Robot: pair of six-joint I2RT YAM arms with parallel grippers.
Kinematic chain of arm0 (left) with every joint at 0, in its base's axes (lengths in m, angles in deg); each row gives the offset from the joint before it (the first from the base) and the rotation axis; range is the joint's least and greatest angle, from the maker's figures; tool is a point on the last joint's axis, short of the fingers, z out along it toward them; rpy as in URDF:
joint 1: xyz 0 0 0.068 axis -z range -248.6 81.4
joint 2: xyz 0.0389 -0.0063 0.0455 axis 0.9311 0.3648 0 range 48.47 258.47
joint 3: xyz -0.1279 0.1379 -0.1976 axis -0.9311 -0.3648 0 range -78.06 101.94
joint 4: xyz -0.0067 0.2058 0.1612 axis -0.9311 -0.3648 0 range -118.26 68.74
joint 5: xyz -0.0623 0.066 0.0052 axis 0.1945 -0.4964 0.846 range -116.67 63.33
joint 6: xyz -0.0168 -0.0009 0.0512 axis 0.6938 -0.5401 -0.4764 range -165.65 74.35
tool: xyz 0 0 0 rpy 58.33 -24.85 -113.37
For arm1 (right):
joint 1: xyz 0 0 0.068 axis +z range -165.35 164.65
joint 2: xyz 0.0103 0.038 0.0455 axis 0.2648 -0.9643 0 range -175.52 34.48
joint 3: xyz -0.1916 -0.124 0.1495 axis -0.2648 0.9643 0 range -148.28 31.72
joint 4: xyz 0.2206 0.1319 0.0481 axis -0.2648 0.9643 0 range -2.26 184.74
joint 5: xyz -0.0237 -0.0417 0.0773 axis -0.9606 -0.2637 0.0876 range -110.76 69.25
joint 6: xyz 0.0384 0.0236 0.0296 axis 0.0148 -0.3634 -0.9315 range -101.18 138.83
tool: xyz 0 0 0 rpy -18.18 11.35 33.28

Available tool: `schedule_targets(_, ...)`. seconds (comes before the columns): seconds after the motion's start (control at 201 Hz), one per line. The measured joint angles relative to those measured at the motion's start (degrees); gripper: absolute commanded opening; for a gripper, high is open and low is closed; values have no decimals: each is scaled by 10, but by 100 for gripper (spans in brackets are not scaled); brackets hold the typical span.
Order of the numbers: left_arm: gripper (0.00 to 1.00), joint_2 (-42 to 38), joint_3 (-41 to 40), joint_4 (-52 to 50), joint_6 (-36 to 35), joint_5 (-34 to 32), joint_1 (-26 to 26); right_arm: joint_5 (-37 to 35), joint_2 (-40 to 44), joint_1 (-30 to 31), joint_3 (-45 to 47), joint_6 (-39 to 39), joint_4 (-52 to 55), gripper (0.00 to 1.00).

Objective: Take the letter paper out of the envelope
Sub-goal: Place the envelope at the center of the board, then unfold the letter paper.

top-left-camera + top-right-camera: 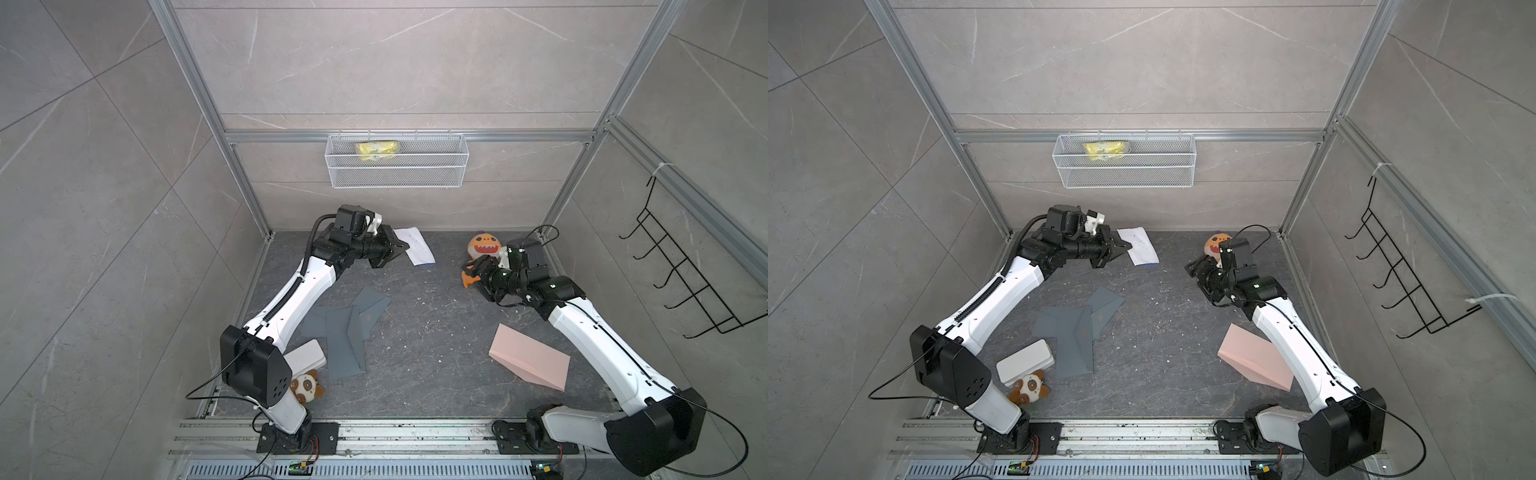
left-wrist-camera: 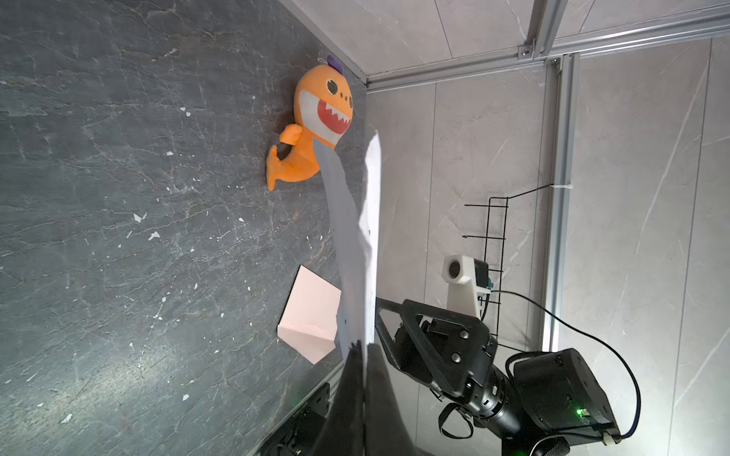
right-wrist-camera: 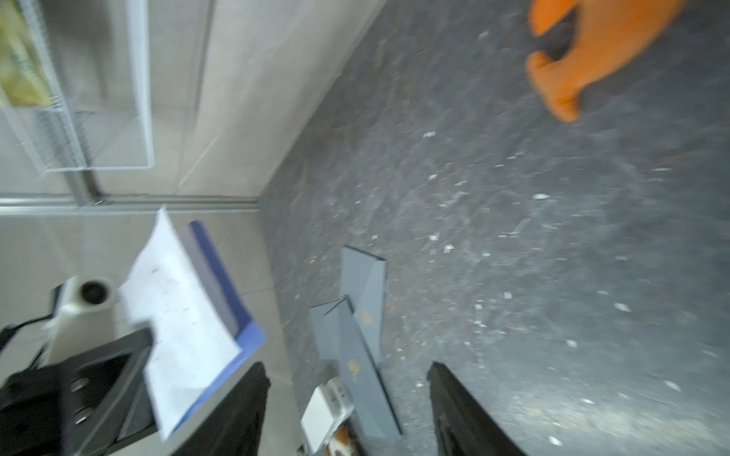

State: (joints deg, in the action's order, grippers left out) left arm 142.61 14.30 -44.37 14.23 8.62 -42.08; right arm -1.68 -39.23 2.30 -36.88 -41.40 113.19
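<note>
Left tool (image 1: 400,246) clamped on an edge of the white letter paper (image 1: 416,247), held clear of the surface (image 1: 415,332) by the back wall (image 1: 415,199), right tool (image 3: 347,367) open and empty; we judge the sheet light, floppy, tear-prone, so we'd pinch a free corner gently.

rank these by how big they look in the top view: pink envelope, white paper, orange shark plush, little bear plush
1. pink envelope, clearly largest
2. white paper and orange shark plush: about alike, and the right arm hides part of the plush, so they are not ranked against each other
3. bear plush, smallest
</note>
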Motion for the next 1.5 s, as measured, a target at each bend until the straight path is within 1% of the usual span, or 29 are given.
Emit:
schedule_targets(0.1, 0, 7, 2, 4, 6, 13, 0, 62, -23, 0, 0, -9, -66, 68)
schedule_targets(0.199, 0, 10, 2, 7, 16, 23, 1, 101, -44, 0, 10, -31, -125, 65)
schedule_targets(0.348, 0, 10, 2, 11, 22, 28, 1, 134, -59, 0, 17, -63, -179, 59)
schedule_targets(0.418, 0, 10, 2, 14, 25, 28, 1, 146, -62, 0, 17, -77, -201, 55)
schedule_targets(0.552, 0, 10, 2, 20, 28, 29, 2, 163, -69, 2, 18, -103, -238, 53)
schedule_targets(0.677, 0, 10, 2, 26, 30, 29, 2, 171, -75, 11, 21, -119, -261, 52)
schedule_targets(0.791, 0, 10, 2, 26, 32, 29, 4, 177, -76, 16, 33, -136, -282, 49)
schedule_targets(0.965, 0, 10, 2, 27, 32, 29, 5, 181, -76, 16, 47, -166, -317, 48)
schedule_targets(1.294, 0, 10, -16, 43, 41, 28, 5, 176, -76, 16, 118, -260, -439, 45)
schedule_targets(1.503, 0, 11, -17, 58, 51, 28, 10, 157, -76, 19, 128, -309, -502, 44)
